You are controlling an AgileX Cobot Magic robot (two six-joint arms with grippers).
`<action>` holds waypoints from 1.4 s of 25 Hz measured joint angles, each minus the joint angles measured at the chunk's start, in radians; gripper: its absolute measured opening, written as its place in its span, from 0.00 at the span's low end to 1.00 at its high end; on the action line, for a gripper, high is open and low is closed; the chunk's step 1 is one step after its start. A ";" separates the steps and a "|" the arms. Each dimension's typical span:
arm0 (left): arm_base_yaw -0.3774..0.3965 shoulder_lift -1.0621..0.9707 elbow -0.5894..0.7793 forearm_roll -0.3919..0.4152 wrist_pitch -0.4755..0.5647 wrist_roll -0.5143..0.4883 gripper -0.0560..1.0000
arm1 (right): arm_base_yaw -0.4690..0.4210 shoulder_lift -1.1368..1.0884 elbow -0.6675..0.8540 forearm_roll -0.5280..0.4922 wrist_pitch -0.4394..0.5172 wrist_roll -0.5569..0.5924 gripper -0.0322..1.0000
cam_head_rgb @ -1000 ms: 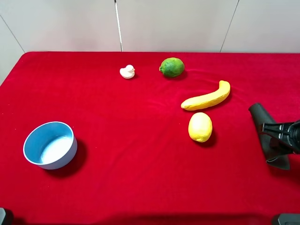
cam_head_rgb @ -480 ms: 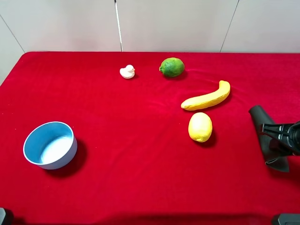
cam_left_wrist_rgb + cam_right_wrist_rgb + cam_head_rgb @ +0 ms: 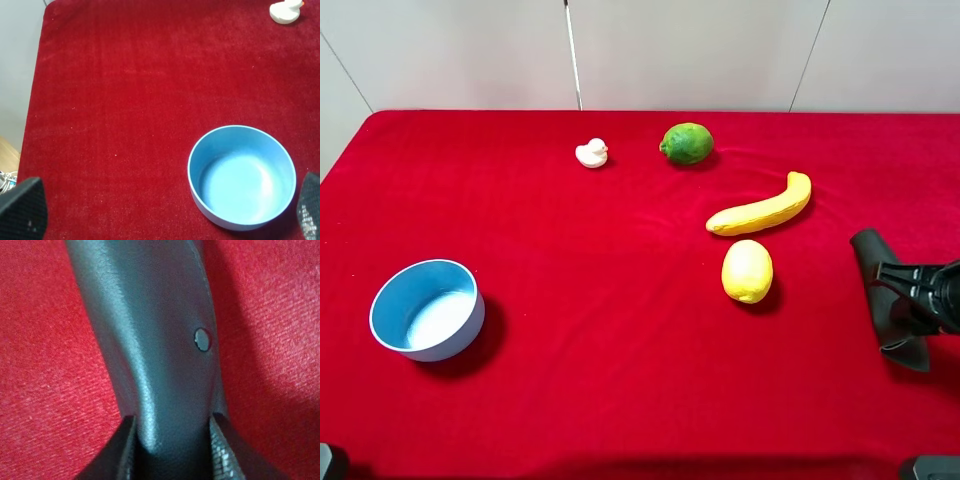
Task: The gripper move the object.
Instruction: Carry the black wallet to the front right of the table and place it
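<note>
Moved since a second ago: the black pouch (image 3: 876, 280) and the right gripper (image 3: 900, 305) have slid a little toward the near edge of the red cloth (image 3: 620, 330). The pouch's near tip has swung slightly inward, and nothing else has shifted.
Pouch position: it sits at the far right of the table, lying lengthwise from far to near. It is well apart from the lemon (image 3: 747, 270) and the banana (image 3: 761, 211), and a long way from the bowl.
Right pincer: it is clamped on the pouch. The wrist view shows its fingers (image 3: 122, 450) pressing in on both sides, where the leather narrows below a small snap stud (image 3: 202, 339).
Left pincer: the left gripper (image 3: 166, 212) has its jaws wide apart and holds nothing. It hangs over the cloth next to the blue bowl (image 3: 215, 160).
Lift: I cannot tell whether the pouch is clear of the cloth or dragging on it.
Step in hand: as I judge it, the grasp is made and the move itself is under way.
Next move: it calls for a firm, steady squeeze. The far end reaches well beyond the fingers, so it could pivot or sag.
Goal spot: the task names none, so I cannot say where the pouch should go.
</note>
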 joint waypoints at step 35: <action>0.000 0.000 0.000 0.000 0.000 0.000 0.99 | 0.000 0.167 -0.011 0.047 -0.032 -0.080 0.43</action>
